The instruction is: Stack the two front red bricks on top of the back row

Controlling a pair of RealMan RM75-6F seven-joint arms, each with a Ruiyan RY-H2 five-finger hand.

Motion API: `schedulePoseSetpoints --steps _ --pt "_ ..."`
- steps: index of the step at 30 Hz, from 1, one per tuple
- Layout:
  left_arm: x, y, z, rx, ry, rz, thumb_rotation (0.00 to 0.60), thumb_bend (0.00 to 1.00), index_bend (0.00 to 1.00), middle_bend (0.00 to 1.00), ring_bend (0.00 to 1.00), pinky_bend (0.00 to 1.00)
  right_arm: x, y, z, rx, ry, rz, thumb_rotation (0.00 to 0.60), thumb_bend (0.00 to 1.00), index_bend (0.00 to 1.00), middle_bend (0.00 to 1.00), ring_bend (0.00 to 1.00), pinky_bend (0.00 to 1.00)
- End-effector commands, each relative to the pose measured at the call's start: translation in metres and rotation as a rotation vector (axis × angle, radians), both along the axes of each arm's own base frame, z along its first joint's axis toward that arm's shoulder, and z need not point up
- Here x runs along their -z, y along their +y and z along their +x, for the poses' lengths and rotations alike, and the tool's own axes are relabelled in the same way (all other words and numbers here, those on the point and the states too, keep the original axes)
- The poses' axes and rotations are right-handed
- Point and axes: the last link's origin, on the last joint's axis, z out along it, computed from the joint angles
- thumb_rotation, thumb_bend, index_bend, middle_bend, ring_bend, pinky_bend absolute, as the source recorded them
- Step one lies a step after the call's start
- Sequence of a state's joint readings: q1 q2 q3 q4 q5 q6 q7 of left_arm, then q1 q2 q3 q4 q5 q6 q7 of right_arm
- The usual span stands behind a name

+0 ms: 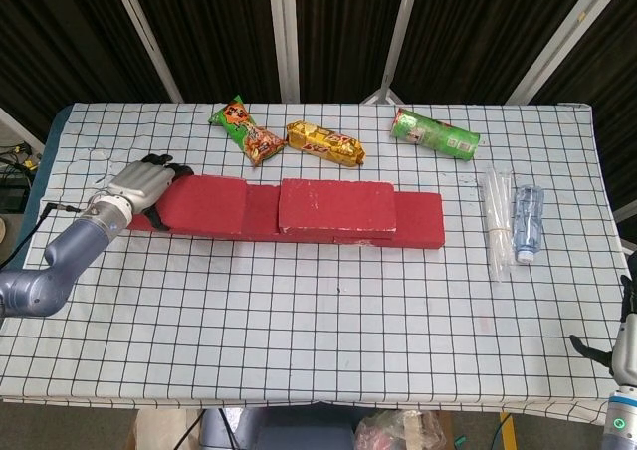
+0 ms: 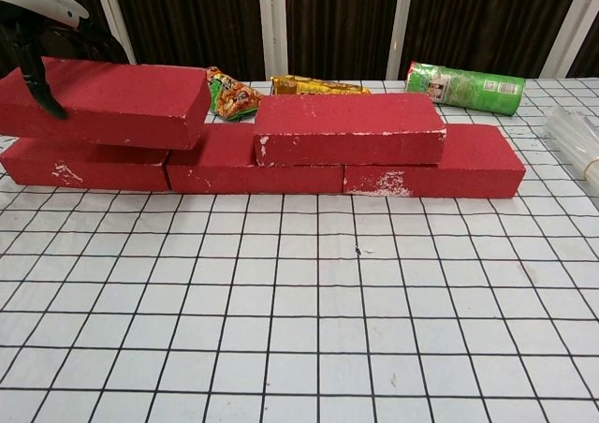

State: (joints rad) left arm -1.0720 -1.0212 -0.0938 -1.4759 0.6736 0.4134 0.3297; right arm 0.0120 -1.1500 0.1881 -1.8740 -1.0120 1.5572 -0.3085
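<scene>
My left hand [image 1: 139, 185] grips the left end of a red brick [image 1: 206, 205], its thumb down the front face [image 2: 33, 79]. That brick [image 2: 105, 103] sits slightly tilted over the left and middle bricks of the back row [image 2: 82, 166]; whether it rests its full weight I cannot tell. A second red brick [image 2: 348, 128] lies flat on the row's middle [image 2: 253, 167] and right brick [image 2: 440, 166]. There is a small gap between the two upper bricks. My right hand [image 1: 619, 350] is at the bottom right edge, mostly cut off, thumb held out, holding nothing.
Behind the bricks lie a green snack bag [image 1: 246, 129], a yellow snack bag [image 1: 325, 142] and a green can tube [image 1: 434, 133]. At the right lie a clear plastic bottle [image 1: 527, 221] and a bundle of clear straws [image 1: 496, 221]. A checked cloth [image 1: 328, 321] covers the table.
</scene>
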Motion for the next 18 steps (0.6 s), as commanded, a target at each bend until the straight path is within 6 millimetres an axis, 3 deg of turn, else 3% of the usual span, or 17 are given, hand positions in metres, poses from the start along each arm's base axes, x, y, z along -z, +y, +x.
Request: schedulePoseSetpoints --steps 1,18 --pt "0.004 0.007 -0.002 0.003 0.004 -0.009 0.6 0.04 0.27 0.18 0.0 0.0 0.0 0.0 0.0 0.004 0.002 -0.005 0.6 0.13 0.07 0.0 0.0 0.0" --pt "0.026 0.035 -0.016 -0.027 -0.022 -0.01 0.6 0.04 0.28 0.18 0.0 0.0 0.01 -0.005 0.004 -0.037 0.04 0.032 0.6 0.13 0.07 0.0 0.0 0.0"
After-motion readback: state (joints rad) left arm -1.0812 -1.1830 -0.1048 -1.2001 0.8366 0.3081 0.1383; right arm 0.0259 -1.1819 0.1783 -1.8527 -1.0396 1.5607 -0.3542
